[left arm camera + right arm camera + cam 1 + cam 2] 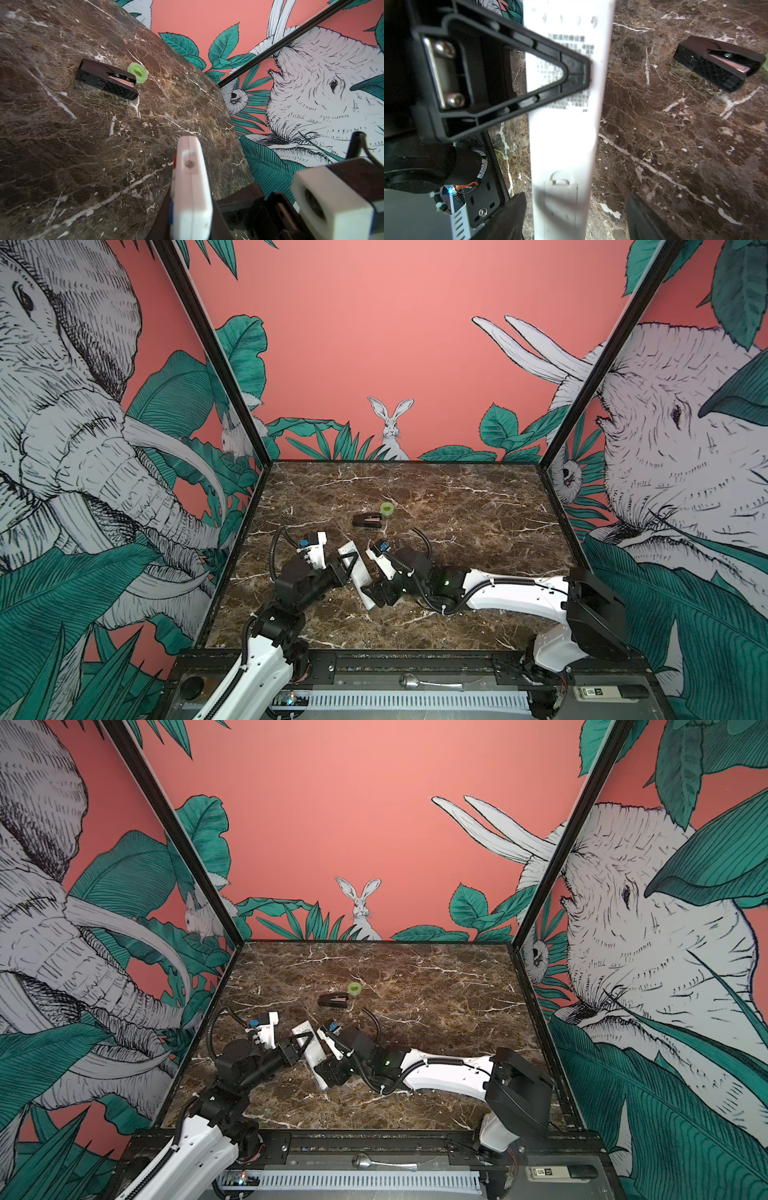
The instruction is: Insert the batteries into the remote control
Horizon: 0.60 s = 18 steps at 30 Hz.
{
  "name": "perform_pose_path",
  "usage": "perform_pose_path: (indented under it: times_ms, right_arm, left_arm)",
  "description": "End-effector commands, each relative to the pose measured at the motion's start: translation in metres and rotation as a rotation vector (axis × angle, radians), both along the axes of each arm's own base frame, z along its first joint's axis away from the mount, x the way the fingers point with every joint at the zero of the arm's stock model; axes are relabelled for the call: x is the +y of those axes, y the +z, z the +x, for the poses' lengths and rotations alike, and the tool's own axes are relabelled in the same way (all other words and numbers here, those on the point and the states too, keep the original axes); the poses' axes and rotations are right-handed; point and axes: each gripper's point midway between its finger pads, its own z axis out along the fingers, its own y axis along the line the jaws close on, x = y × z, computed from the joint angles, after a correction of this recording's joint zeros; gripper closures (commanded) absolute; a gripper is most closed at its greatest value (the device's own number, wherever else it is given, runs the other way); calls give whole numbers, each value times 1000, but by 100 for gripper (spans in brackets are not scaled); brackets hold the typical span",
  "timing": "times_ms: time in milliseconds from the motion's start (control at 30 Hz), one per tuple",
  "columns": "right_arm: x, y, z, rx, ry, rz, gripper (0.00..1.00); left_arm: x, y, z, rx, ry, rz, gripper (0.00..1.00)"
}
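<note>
left pincer (349,563) clamps remote control (564,135), right pincer (575,212) open astride its battery cover (560,199), which looks shut; batteries unseen, next likely pop cover.

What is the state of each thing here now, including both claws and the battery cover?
left claw, shut on the remote control.
right claw, open, one finger on either side of the remote control.
remote control, held, back side showing.
battery cover, closed.
black wedge-shaped object, lying free, untouched.
green tape roll, lying flat beside it.
batteries, not in view.
</note>
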Motion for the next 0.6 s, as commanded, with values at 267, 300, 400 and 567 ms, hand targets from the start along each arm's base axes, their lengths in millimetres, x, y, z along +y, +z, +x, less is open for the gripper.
perform_pose_path:
  times_ms: [267,300,400,567]
  right_arm:
    - [17,-16,1,42,-11,-1,23]
    - [17,-18,1,44,-10,-3,23]
    - [18,-20,1,50,-10,-1,25]
    - [19,-23,0,57,-4,-2,31]
  left_arm:
    - [0,18,3,-38,15,-40,100]
    - [0,18,3,-37,16,-40,100]
    - [0,17,3,-35,17,-42,100]
    - [1,16,3,-33,18,-40,100]
